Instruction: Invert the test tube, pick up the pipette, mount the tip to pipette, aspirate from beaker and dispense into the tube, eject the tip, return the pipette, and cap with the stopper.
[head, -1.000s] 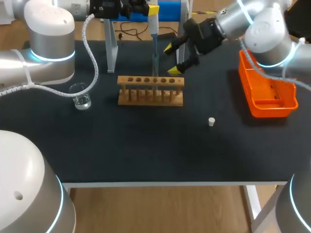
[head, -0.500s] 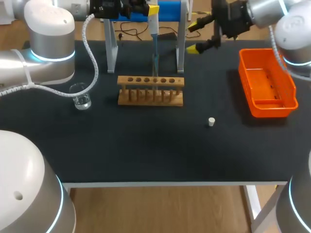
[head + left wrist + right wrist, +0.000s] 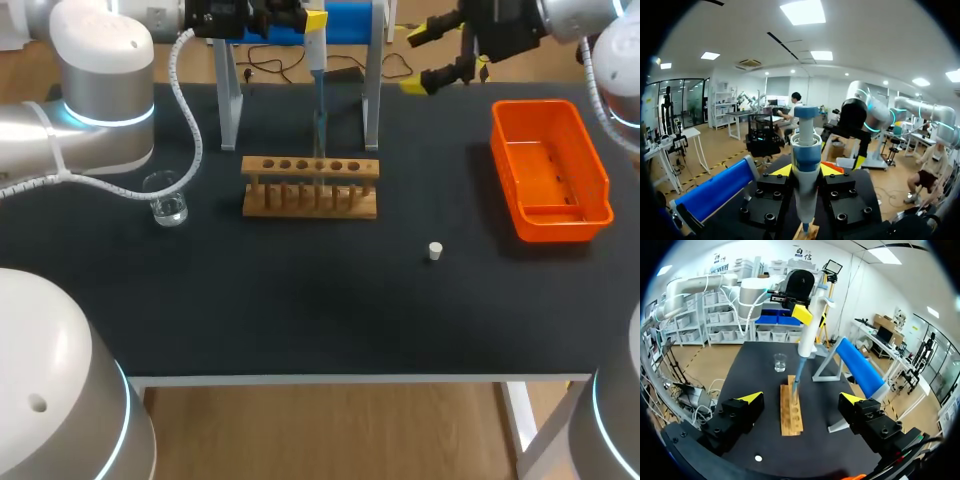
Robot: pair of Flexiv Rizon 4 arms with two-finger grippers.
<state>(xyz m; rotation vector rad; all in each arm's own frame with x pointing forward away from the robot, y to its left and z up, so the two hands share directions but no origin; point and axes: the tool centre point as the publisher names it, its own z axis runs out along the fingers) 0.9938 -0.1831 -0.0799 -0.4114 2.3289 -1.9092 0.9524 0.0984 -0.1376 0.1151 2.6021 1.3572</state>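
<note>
The left gripper (image 3: pixel 312 20) has its fingers clamped on the pipette (image 3: pixel 317 55), which stands upright with its tip down at the wooden rack (image 3: pixel 310 190). It looks like stiff, light plastic, best held by the thick body. The right gripper (image 3: pixel 432 58), fingers apart, hangs near the far edge of the surface (image 3: pixel 300 300).

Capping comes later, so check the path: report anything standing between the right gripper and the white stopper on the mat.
Nothing visible does. The right gripper hangs open at the table's far edge; the stopper stands alone on bare mat. The rack lies to one side of that line, the orange bin to the other.
</note>
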